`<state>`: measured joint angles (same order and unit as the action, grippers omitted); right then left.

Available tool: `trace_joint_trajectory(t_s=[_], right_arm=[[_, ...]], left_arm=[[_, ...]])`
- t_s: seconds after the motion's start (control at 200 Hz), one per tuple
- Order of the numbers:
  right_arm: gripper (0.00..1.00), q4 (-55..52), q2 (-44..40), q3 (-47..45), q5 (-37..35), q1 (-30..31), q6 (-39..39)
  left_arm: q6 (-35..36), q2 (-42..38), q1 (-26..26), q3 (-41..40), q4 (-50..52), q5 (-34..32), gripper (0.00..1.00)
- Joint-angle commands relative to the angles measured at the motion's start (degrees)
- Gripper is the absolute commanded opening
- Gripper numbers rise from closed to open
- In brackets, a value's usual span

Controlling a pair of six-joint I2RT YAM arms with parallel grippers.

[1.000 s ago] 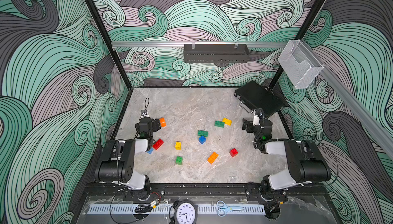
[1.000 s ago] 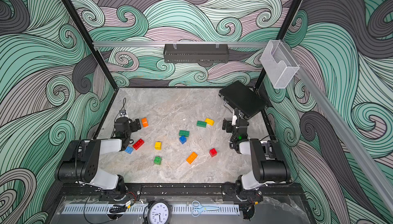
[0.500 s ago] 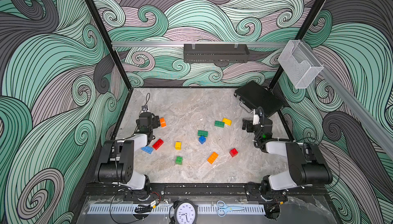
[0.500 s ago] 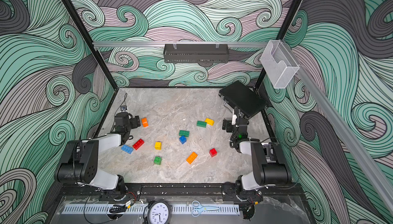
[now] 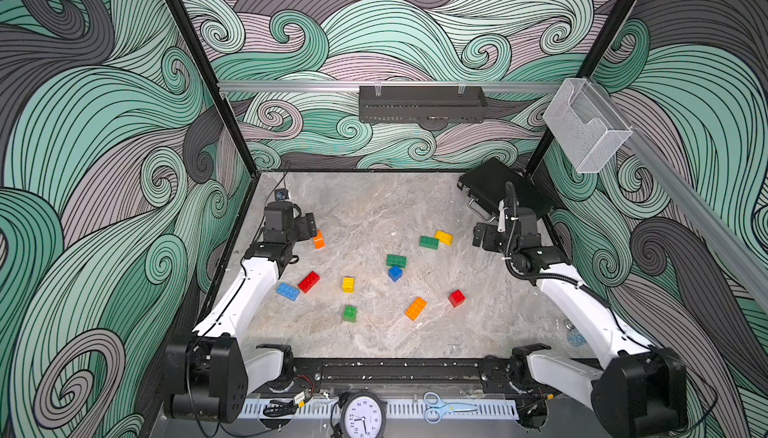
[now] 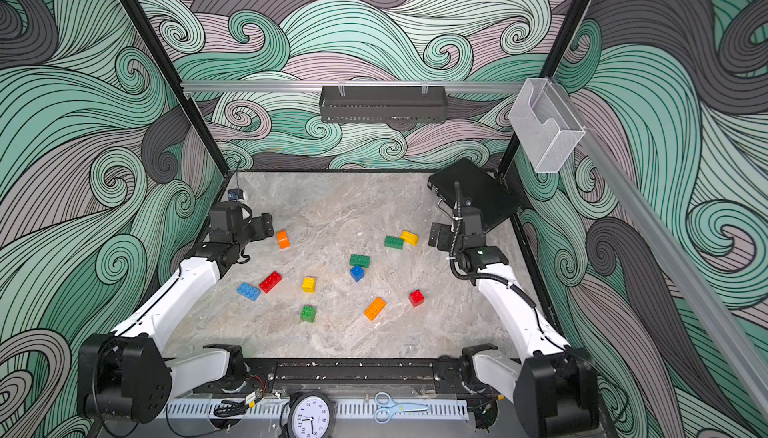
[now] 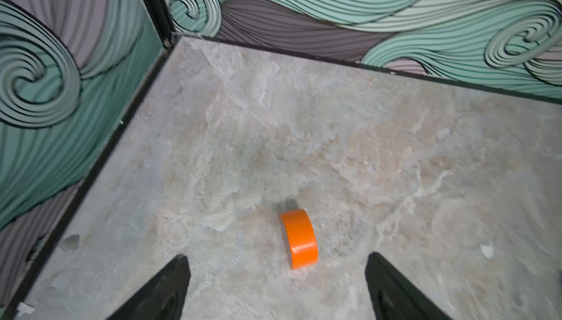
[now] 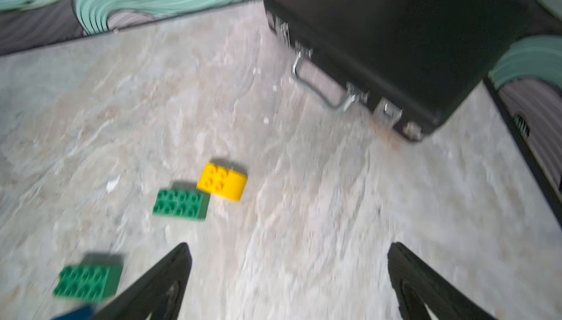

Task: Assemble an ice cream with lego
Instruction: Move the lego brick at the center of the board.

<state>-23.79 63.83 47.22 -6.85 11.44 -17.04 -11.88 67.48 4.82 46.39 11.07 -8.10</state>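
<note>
The lego lies scattered on the marble table. An orange round-topped brick (image 5: pixel 318 239) (image 6: pixel 283 239) (image 7: pixel 299 238) lies just ahead of my left gripper (image 5: pixel 308 226) (image 7: pixel 276 257), which is open and empty. My right gripper (image 5: pixel 482 235) (image 8: pixel 289 245) is also open and empty, to the right of a yellow round-topped brick (image 5: pixel 444 237) (image 8: pixel 222 183) and a green oblong brick (image 5: pixel 428 242) (image 8: pixel 181 204). Mid-table lie a second green oblong (image 5: pixel 396 260), a blue square (image 5: pixel 395 273), a yellow square (image 5: pixel 348 284), a red oblong (image 5: pixel 308 281), a blue oblong (image 5: pixel 287 291), a green square (image 5: pixel 349 313), an orange oblong (image 5: pixel 415 308) and a red square (image 5: pixel 456 298).
A shut black case (image 5: pixel 494 188) (image 8: pixel 395 39) with a metal handle lies in the back right corner, just behind my right gripper. The patterned left wall (image 7: pixel 60 121) stands close to my left gripper. Scissors (image 5: pixel 446 407) and a clock (image 5: pixel 362 417) lie on the front rail.
My left arm has lifted and reached further back, so the blue oblong brick beside the red one now shows. The right arm has also lifted.
</note>
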Motion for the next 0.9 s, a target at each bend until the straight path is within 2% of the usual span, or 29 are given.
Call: trace_joint_trajectory(t_s=[0.0,0.12,0.275,0.45,0.695,0.791,0.891], right_arm=[[1.00,-23.5,-4.5,1.1,3.3,3.8,-11.8],[0.97,-28.3,-7.0,-0.7,7.1,7.1,-16.0],[0.95,-31.6,-5.2,-1.7,8.1,10.8,-19.3],[0.93,-29.4,-2.8,-3.3,12.0,15.8,-27.3],[0.93,-25.6,0.6,-4.5,10.5,18.8,-36.4],[0.93,-23.9,1.8,-4.8,9.6,19.3,-37.5],[0.93,-22.3,4.0,-4.7,8.9,19.8,-35.3]], left_arm=[[-4.7,-2.3,2.8,0.8,10.3,4.2,0.91],[-5.6,-2.8,6.6,0.7,11.7,5.5,0.91],[-5.9,-2.7,9.7,0.7,11.8,5.9,0.91],[-6.0,-2.0,10.3,0.6,11.4,6.3,0.91],[-5.8,-2.2,10.5,0.4,11.0,6.3,0.91],[-5.7,-2.2,10.6,0.4,11.3,6.3,0.91],[-5.6,-2.5,10.5,0.2,11.4,6.1,0.91]])
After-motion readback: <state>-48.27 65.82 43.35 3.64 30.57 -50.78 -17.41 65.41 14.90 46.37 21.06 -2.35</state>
